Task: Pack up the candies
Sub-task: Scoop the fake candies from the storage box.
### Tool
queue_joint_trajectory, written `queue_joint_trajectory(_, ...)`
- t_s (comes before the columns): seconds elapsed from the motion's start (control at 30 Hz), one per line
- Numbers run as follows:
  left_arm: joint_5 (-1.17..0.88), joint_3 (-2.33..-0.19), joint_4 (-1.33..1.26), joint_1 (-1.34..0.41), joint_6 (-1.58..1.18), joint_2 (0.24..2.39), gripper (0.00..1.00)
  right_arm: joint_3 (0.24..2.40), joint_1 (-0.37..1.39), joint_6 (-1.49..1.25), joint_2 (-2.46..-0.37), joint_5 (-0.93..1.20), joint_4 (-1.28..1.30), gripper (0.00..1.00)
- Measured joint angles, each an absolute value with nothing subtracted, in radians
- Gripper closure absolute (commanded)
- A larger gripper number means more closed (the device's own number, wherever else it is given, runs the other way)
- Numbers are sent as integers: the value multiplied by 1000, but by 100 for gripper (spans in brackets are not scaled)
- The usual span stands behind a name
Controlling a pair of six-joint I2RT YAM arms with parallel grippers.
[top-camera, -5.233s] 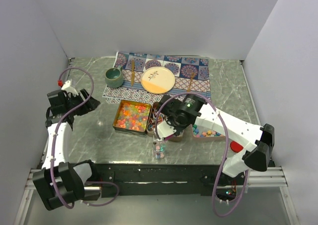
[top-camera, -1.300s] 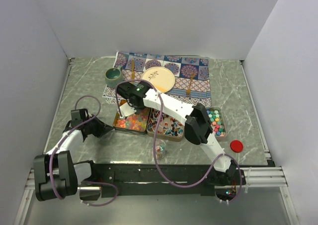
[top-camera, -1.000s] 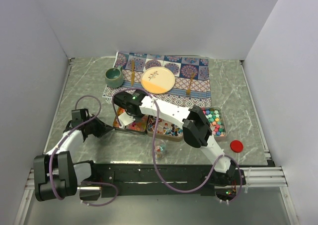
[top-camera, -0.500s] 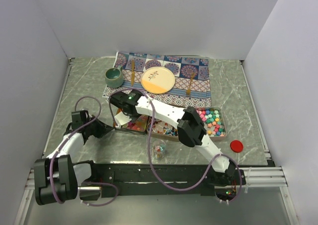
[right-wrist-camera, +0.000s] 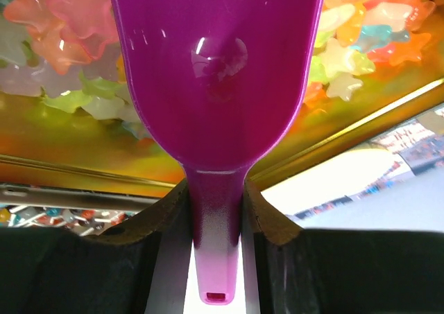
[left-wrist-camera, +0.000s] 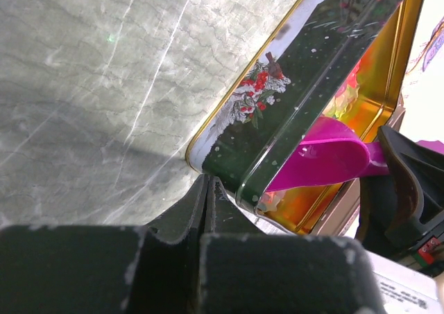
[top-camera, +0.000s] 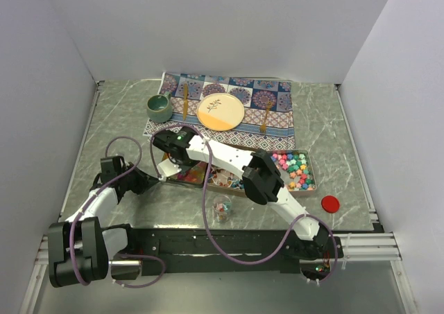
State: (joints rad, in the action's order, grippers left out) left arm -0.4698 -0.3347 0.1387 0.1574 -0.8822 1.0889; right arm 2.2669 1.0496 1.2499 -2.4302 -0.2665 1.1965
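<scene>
purple scoop [right-wrist-camera: 215, 71], newly over tin [left-wrist-camera: 305, 85]
right end effector [right-wrist-camera: 215, 210] pinching it, candies [right-wrist-camera: 62, 23] ahead; left end effector [left-wrist-camera: 208, 189] pressed together beside tin.

Seen from above, the right arm [top-camera: 223, 158] covers most of the left tin [top-camera: 187, 181] and the middle tin [top-camera: 225, 184]; the right gripper [right-wrist-camera: 215, 196] is hidden beneath its own wrist there. What the jar [top-camera: 222, 208], at 6 o'clock from the middle tin, holds is too small to tell. In the right wrist view the scoop [right-wrist-camera: 215, 71] runs off at 12 o'clock and the candies [right-wrist-camera: 55, 23] behind it are blurred.
</scene>
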Motion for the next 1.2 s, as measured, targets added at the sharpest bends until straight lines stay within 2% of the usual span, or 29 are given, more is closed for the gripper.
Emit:
queue_joint_trajectory(0.53, -526, -335, 136, 168, -872, 1089, 99, 2272, 904, 1294, -2426, 142, 1232, 100)
queue_joint_trajectory(0.87, -593, -336, 95, 231, -865, 1098, 99, 2253, 897, 1338, -2418, 340, 1285, 100)
queue_joint_trajectory(1.2, -645, -339, 93, 253, -857, 1094, 99, 2241, 889, 1342, -2412, 414, 1307, 100)
